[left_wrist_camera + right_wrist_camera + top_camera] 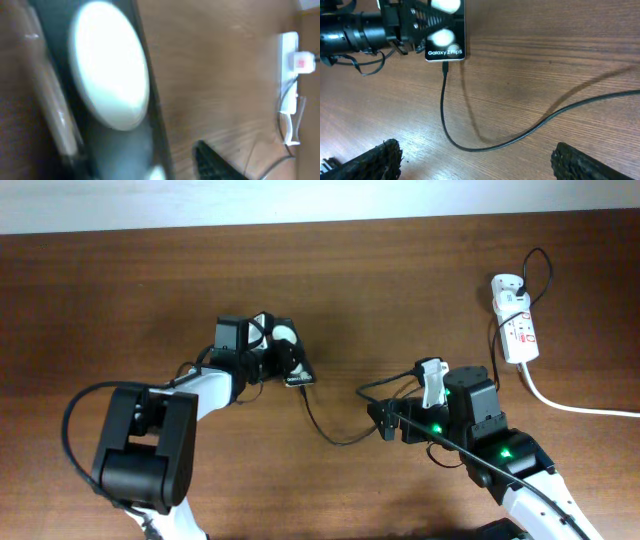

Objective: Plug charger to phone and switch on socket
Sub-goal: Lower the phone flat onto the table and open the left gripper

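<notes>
- While the overhead gives us the brown wood table (120, 290) and a pale wall strip (300, 200) behind it, we see the socket (519, 330) only there, far right, and blurry on the left wrist.
- Left gripper (282, 356) is letting go of the phone (447, 51), mid-table.
- Right wrist and overhead show us the charger (441, 107) tip meeting the phone's bottom edge.
- Right gripper (476, 155) is spread wide, grasping nothing.

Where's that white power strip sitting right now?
Overhead, the power strip lies near the table's right edge, apart from the right gripper, its white cord trailing right.
</notes>
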`<state>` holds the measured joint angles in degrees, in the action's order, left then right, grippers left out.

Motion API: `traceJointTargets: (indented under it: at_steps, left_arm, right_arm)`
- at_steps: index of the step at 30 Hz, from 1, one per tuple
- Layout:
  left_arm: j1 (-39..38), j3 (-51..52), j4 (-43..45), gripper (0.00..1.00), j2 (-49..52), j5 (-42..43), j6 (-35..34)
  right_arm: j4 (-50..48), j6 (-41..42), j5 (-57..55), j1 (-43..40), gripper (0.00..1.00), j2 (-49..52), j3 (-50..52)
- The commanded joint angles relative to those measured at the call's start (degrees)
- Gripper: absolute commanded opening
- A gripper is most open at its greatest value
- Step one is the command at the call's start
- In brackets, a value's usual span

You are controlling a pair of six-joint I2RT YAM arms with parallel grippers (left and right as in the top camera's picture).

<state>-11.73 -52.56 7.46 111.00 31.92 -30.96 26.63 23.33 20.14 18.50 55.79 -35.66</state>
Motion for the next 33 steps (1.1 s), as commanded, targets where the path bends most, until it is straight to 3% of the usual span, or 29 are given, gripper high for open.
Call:
traceJointTargets:
  at_steps: [1,4,8,19,22,26,28,33]
  left_arm:
    - [0.2,0.8,-1.2,0.7,1.7,-4.0,1.3]
    - [0.2,0.8,-3.1,0.92,1.7,-5.7,1.2]
    - [0.3,0.7,-8.6,0.99,1.7,-10.4,1.0]
    - [9.8,-2.1,-25.9,0.99,1.7,-12.0,1.1]
    - [9.9,-4.6,-32.2,0.99,1.7,-17.3,1.1]
    - [9.9,-8.3,-38.4,0.99,0.7,-17.8,2.6]
    - [9.9,-10.1,-40.6,0.99,-2.5,-17.8,4.9]
    - [9.7,-10.7,-41.8,0.99,-21.5,-17.8,11.6]
  right_arm:
    - [-0.1,-0.9,-0.9,-0.2,0.99,0.1,0.0]
    - [0.7,-0.9,-1.0,-0.2,0.99,0.1,0.0]
    - [1.1,-0.9,-0.9,-0.2,0.99,0.1,0.0]
    - [2.1,-0.9,-0.9,-0.2,0.99,0.1,0.0]
    - [2.1,-0.9,-0.9,-0.2,0.99,0.1,0.0]
    - [2.1,-0.9,-1.9,-0.2,0.99,0.1,0.0]
    - [2.1,-0.9,-3.3,-0.3,0.99,0.1,-0.2]
    - [3.2,-0.9,-6.2,-0.3,0.99,0.1,-5.2]
